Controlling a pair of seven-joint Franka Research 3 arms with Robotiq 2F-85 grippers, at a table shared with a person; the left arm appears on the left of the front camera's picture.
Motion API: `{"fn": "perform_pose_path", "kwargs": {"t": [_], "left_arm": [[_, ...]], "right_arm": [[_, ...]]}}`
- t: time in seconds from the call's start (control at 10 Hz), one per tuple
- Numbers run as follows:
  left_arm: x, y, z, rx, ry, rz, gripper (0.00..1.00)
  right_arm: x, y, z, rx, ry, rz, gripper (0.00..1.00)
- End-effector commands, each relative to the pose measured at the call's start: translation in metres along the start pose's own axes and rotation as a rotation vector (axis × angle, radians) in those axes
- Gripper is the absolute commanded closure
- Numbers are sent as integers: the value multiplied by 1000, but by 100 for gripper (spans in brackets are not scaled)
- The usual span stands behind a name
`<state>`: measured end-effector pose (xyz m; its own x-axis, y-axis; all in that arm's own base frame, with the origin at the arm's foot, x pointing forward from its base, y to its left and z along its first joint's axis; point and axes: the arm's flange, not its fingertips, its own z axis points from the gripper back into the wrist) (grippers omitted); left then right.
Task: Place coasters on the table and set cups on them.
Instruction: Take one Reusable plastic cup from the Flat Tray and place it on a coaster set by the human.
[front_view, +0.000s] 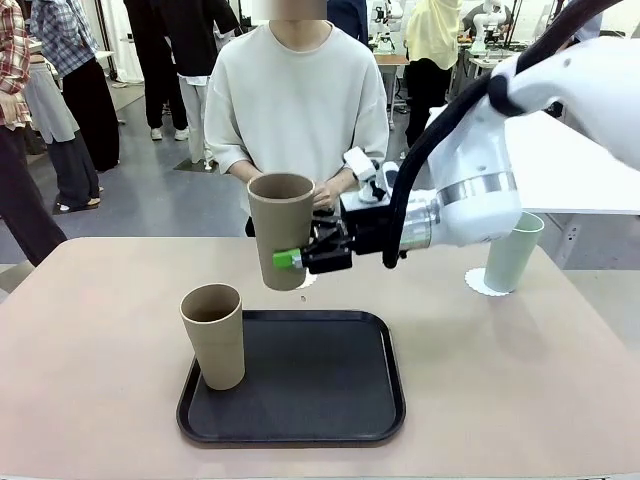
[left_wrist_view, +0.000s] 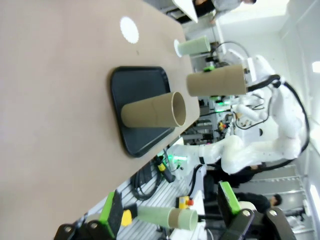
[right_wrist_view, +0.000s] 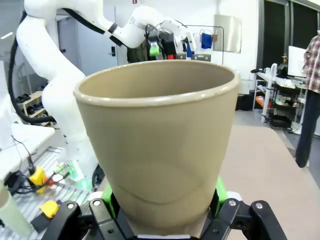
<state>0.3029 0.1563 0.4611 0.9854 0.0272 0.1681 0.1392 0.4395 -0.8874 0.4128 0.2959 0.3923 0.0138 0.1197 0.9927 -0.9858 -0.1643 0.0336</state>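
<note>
Closest to us, bottom centre, the black tray (front_view: 320, 400) carries the tan cup (front_view: 213, 335) at its left end. Our right hand (front_view: 292, 259) pinches the brown cup (front_view: 281, 220) upright mid-frame, clear of the table (front_view: 90, 330), and the mint cup (front_view: 513, 252) sits on a coaster (front_view: 483, 284) at the right. Our left hand (left_wrist_view: 169, 200) is spread wide.

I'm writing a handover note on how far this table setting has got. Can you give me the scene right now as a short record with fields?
held cup: brown cup, upright, off the table in the right end effector
left end effector: open, holding nothing
tan cup: standing on the black tray
mint cup: standing on a coaster, far right of the table
bare coaster: on the table beyond the tray
person: standing at the far side
</note>
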Motion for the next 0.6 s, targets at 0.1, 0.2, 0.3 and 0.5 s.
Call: {"fn": "perform_pose_path", "kwargs": {"t": [0.1,0.2,0.3,0.5], "left_arm": [[0,0,1,-17,-8,-15,0],[0,0,1,-17,-8,-15,0],[0,0,1,-17,-8,-15,0],[0,0,1,-17,-8,-15,0]], "right_arm": [[27,15,4,-21,55,-40,76],[27,16,4,-36,74,-59,76],[32,12,1,-9,14,-10,76],[32,12,1,-9,14,-10,76]]}}
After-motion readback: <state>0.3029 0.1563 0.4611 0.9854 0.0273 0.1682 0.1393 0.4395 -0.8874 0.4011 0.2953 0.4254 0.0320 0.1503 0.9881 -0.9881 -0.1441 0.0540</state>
